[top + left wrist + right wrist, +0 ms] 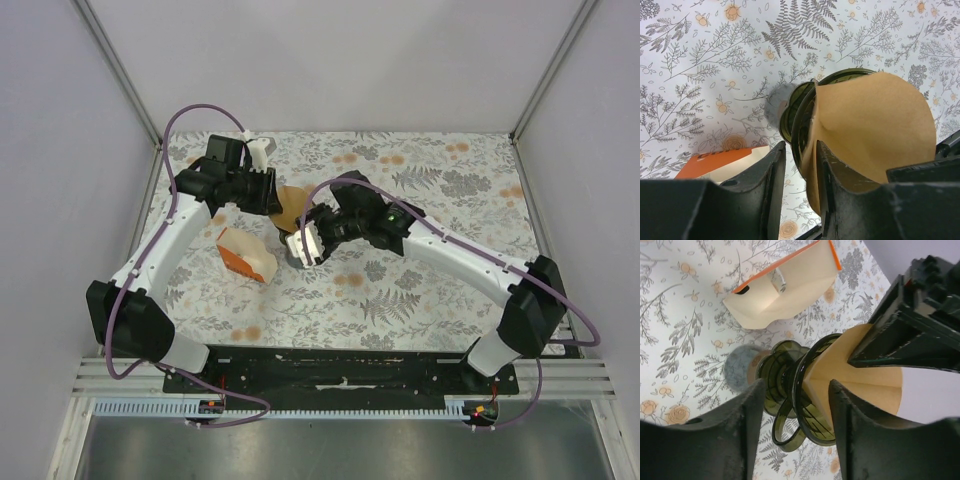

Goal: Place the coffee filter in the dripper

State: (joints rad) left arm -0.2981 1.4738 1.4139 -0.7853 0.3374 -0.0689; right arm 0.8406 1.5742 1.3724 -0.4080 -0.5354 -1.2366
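Observation:
The dark green dripper (805,390) lies on its side above the table, its handle hanging down, between the fingers of my right gripper (796,390), which is closing on it. The tan coffee filter (875,130) sits with its point inside the dripper's mouth (800,115) and fans out to the right. My left gripper (801,150) straddles the filter's edge and the dripper's rim, jaws apart, with the filter against its right finger (835,175). In the top view the filter (290,207) lies between the left gripper (272,193) and the right gripper (305,245); the dripper is mostly hidden there.
The orange and white wedge-shaped carton (245,258) lies on the floral tablecloth just left of the grippers; it also shows in the left wrist view (720,162) and the right wrist view (785,287). Walls enclose the table on the left, back and right.

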